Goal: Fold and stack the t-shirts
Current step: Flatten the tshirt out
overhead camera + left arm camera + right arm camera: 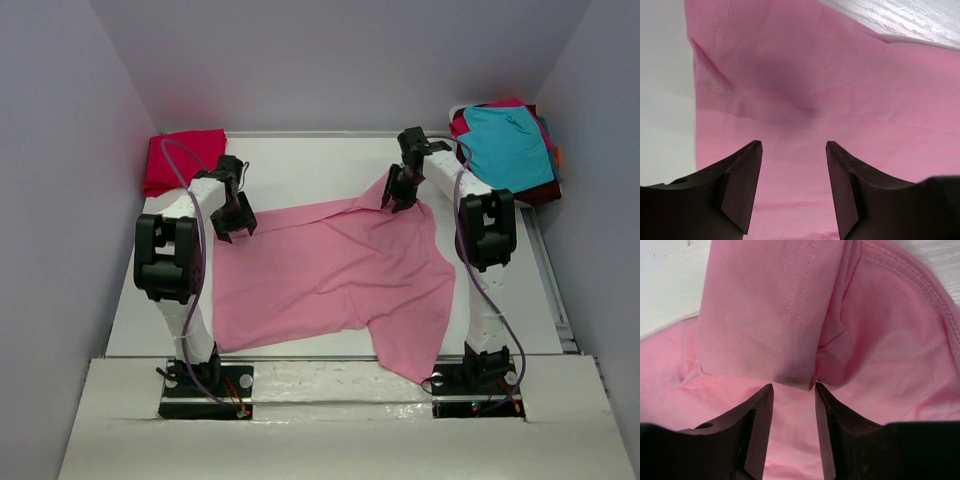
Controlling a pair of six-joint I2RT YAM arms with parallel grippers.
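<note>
Where it lies spread over the middle of the white bench, the pink t-shirt is mostly flat. A near corner laps over the bench's front edge by the right arm's base, and its far right part is drawn up into a peak.

Right gripper, at that peak: jaws closing on a stitched fold of the pink cloth, which is between them but not yet gripped.

Left gripper, over the shirt's far left part, beside a double-stitched hem: jaws apart with nothing between them, its shadow falling on the cloth below.

Red t-shirt: folded, at the far left corner of the bench, well apart from the pink one.

Teal t-shirt: topmost on a heap at the far right, just beyond the right arm.

Maroon t-shirt: under the teal one, only its near edge showing.
</note>
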